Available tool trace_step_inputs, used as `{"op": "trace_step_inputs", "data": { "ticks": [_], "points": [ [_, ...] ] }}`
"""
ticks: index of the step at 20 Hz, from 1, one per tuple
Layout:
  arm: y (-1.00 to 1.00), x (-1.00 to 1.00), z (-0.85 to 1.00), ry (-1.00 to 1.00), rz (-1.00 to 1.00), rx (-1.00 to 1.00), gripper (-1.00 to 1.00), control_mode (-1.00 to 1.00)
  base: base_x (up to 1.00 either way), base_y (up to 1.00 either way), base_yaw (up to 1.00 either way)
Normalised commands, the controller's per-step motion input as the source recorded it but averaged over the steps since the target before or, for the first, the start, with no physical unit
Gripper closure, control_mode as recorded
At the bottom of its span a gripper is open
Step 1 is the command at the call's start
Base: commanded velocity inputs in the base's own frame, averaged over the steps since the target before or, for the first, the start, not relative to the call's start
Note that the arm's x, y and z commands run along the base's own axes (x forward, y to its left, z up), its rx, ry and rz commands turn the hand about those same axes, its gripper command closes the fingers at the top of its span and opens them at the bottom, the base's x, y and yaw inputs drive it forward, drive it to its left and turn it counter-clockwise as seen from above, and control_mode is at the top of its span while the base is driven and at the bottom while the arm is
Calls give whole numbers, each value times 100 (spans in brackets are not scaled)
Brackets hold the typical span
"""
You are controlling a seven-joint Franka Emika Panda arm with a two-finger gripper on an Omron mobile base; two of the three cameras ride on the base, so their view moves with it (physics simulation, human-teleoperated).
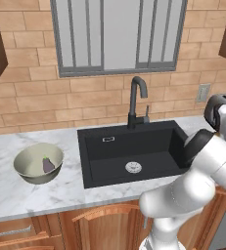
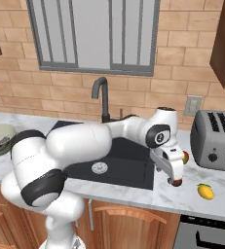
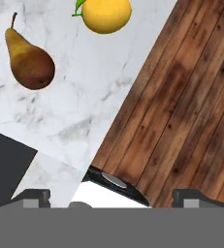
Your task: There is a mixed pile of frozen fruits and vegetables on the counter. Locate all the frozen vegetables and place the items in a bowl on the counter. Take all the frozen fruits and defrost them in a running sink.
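Note:
My gripper [image 2: 175, 176] hangs open just right of the black sink [image 2: 128, 168], low over the white marble counter [image 2: 216, 206]. Its fingertips [image 3: 33, 196] stand wide apart with nothing between them. A red-brown pear-shaped fruit [image 3: 28, 55] lies on the counter ahead of the gripper and peeks out under the hand [image 2: 178, 183]. A red-yellow-green fruit [image 2: 185, 156] is partly hidden behind the hand. The yellow-orange fruit [image 2: 206, 191] lies to the right of the hand, also in the hand view [image 3: 106, 14]. The pale bowl [image 1: 38, 162] sits left of the sink with the purple-grey vegetable [image 1: 48, 165] inside.
A steel toaster [image 2: 216, 141] stands at the back right of the counter. The tall black tap [image 1: 136, 100] rises behind the sink. The counter's front edge runs close to the fruit, with wooden floor [image 3: 181, 106] below it.

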Motion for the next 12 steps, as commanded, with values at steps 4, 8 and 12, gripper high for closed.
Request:
{"op": "trace_step_inputs", "data": {
  "ticks": [4, 8, 12],
  "points": [
    [-50, 14, -12, -6, 8, 0, -100, -100, 0, 0, 0],
    [-51, 33, -30, -3, 12, 0, -100, -100, 0, 0, 0],
    [-45, 28, -26, 0, 11, -1, -100, -100, 0, 0, 0]
  ]
}}
